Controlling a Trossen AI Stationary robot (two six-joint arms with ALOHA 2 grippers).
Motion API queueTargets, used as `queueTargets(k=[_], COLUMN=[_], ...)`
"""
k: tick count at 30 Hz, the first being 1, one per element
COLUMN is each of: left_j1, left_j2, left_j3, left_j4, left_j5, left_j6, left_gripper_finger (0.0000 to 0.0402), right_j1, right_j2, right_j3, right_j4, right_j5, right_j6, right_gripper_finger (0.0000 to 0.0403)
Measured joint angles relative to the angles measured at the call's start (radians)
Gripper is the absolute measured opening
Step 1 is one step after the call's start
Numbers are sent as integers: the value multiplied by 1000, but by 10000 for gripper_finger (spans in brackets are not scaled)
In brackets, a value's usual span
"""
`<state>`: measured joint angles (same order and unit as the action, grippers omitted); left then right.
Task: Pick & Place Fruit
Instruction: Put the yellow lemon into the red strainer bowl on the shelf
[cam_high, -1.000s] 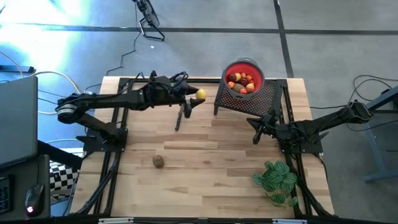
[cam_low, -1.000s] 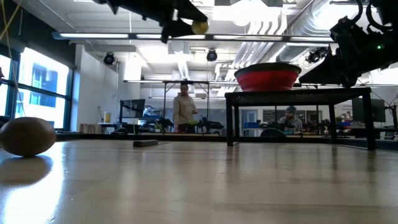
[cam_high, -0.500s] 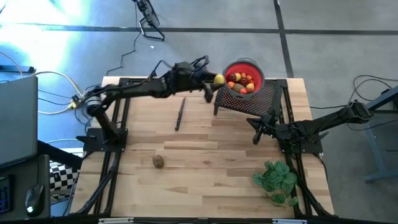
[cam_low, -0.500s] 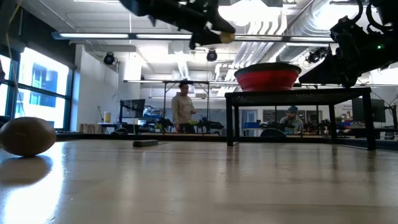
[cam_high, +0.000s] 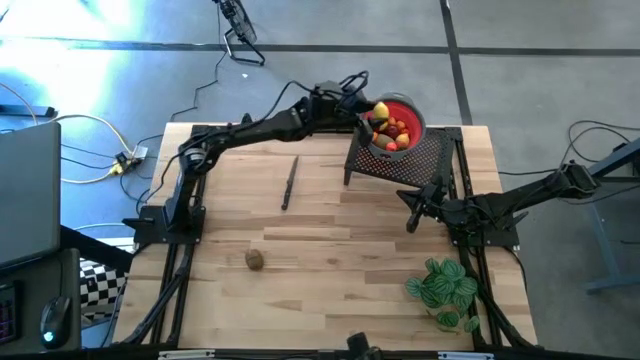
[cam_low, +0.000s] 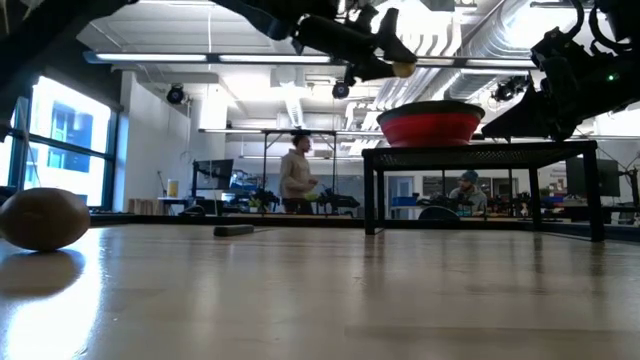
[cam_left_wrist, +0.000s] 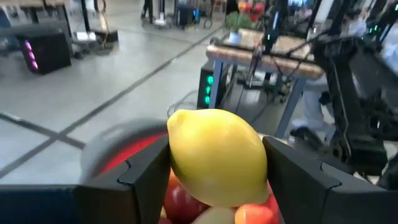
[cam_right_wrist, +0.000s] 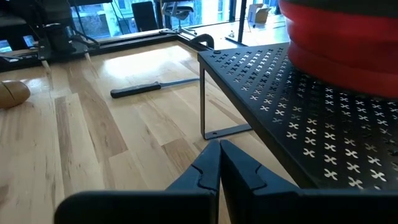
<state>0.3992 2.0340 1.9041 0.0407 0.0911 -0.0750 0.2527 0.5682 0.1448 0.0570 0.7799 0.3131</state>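
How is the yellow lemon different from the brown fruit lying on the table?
The lemon is bright yellow and held in the air by the left end effector over the red bowl. The brown fruit is dull, untouched, resting on the table. Both are small and rounded.

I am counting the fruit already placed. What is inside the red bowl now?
The red bowl holds red, orange and yellow fruit. The left gripper with its lemon covers part, so no exact count.
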Motion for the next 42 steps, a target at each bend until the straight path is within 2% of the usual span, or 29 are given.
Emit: queueTargets(k=[15, 42], left_j1=[-18, -35], left_j2=[83, 92], left_j3=[15, 14], left_j4=[-15, -81], left_j5=[4, -26], left_j6=[-11, -35], left_gripper_finger=[232, 237], right_j1=[0, 0], right_j2=[0, 0], right_j3=[0, 0], right_j4=[-5, -6], right_j5=[4, 3], right_j6=[-6, -4], right_gripper_finger=[3, 2])
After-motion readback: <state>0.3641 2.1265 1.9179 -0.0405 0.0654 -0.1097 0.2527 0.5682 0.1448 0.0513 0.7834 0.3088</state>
